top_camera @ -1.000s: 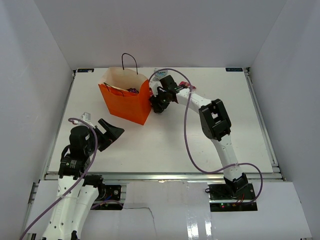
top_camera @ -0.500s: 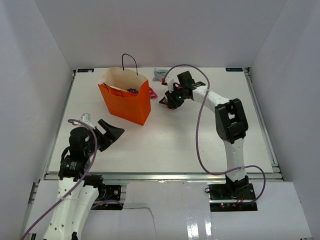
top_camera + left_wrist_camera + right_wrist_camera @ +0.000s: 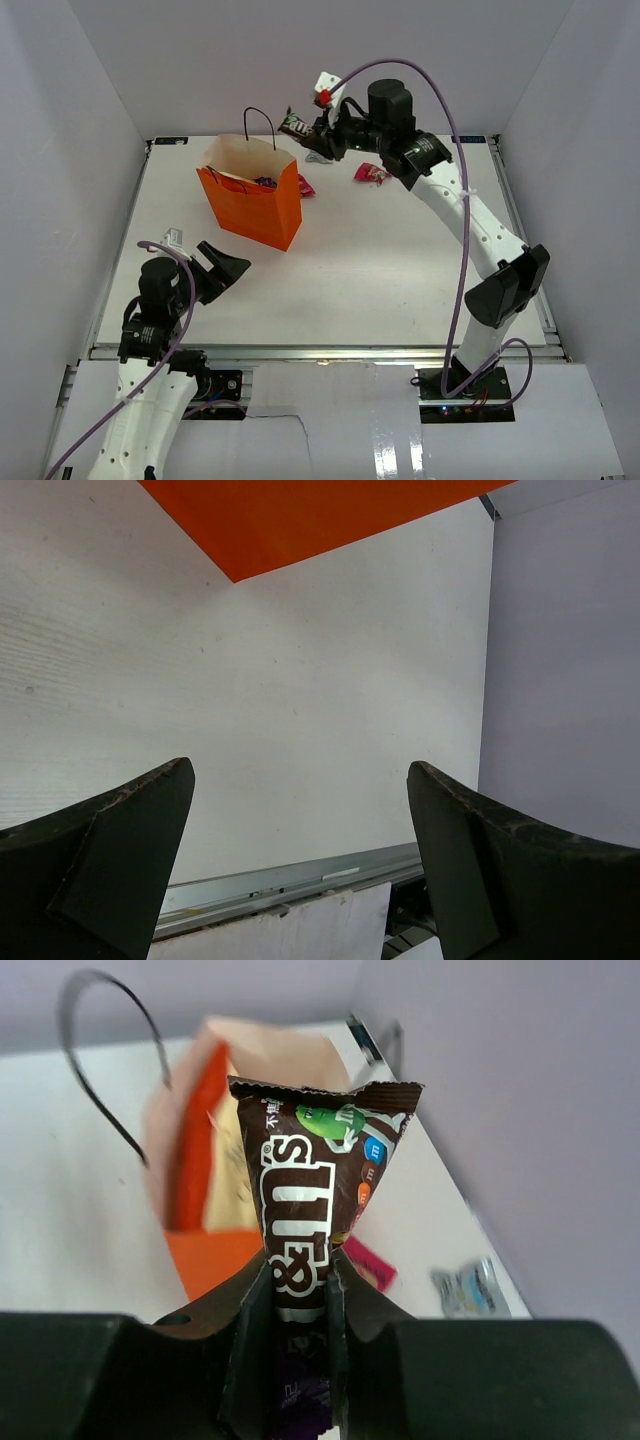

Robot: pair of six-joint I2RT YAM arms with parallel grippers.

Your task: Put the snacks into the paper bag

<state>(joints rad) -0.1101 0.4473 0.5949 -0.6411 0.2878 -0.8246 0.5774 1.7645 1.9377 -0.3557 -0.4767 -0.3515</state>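
Note:
The orange paper bag (image 3: 255,205) stands open at the back left, with packets inside it. My right gripper (image 3: 318,130) is raised in the air just right of the bag's mouth. It is shut on a dark brown candy packet (image 3: 297,124). In the right wrist view the brown packet (image 3: 310,1190) stands up between the fingers, with its purplish lower end below them and the bag (image 3: 195,1170) behind. My left gripper (image 3: 222,265) is open and empty, low at the front left. The bag's orange wall (image 3: 300,520) shows ahead of it.
A magenta packet (image 3: 371,173) lies on the table right of the bag, and another (image 3: 305,187) lies against the bag's right side. A pale blue packet (image 3: 468,1285) lies near the back edge. White walls enclose the table.
My right arm has lifted from the table beside the bag, carrying the brown packet up and over toward the bag's mouth. A magenta packet now shows where it was. The left arm has not moved.

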